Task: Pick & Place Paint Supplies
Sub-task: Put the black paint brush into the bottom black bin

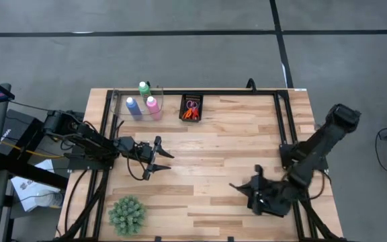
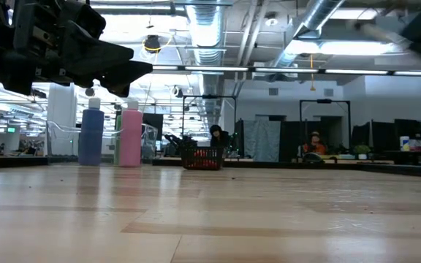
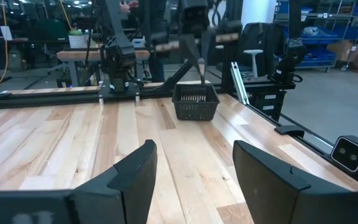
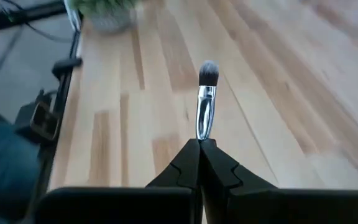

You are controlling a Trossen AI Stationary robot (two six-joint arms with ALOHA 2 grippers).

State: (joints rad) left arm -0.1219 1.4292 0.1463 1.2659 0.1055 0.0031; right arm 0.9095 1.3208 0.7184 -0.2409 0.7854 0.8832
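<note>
Right gripper, above the worktop's right front, is clamped on a brush. The brush's long axis runs straight forward from the fingertips, bristles outermost. Left gripper, jaws parted and holding nothing, hovers mid-left.

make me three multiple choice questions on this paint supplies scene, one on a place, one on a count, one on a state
1. Where does the spiky green plant stand on the table in the high view?
A. near corner on the left arm's side
B. far edge beside the bottles
C. under the right arm

2. How many white-capped bottles stand together?
A. one
B. two
C. three

3. What is the right gripper doing?
A. open over the mesh tray
B. shut on a brush
C. shut on scissors

Answers:
1 A, the plant shows at the near left corner.
2 C, blue, pink and green bottles are grouped.
3 B, the right wrist view shows the brush pinched between closed fingers.
</note>
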